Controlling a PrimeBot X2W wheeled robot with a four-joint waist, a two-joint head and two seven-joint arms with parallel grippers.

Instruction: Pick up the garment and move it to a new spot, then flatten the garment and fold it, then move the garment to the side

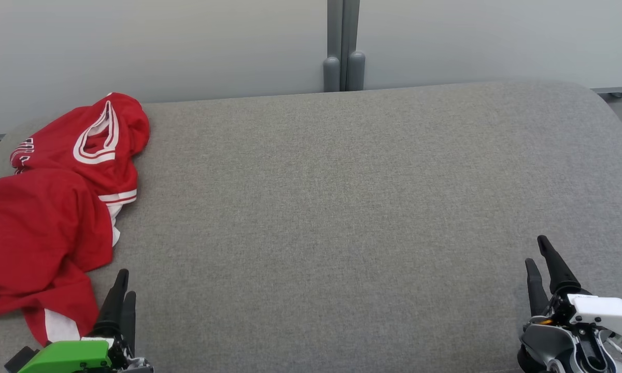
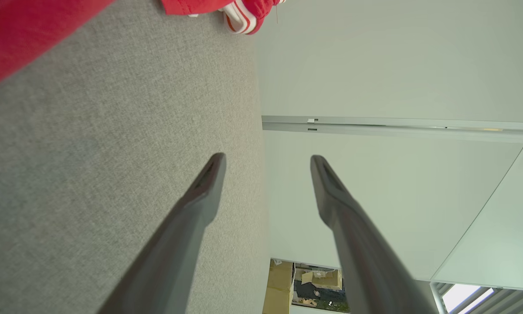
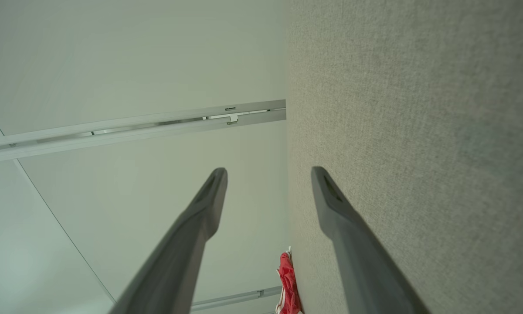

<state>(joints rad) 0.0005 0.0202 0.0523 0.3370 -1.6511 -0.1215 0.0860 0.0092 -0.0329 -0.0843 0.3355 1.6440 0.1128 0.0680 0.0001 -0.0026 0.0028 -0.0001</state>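
Here, left end effector (image 1: pixel 127 283) and right end effector (image 1: pixel 536 250) point forward, splayed.

Head cam: down onto grey surface (image 1: pixel 342 207); wrist cams: low along it; all share garment (image 1: pixel 57 207).

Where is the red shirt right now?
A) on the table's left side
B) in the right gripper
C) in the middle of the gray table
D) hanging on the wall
A: the red jersey lies crumpled at the left edge of the gray fabric-covered table.
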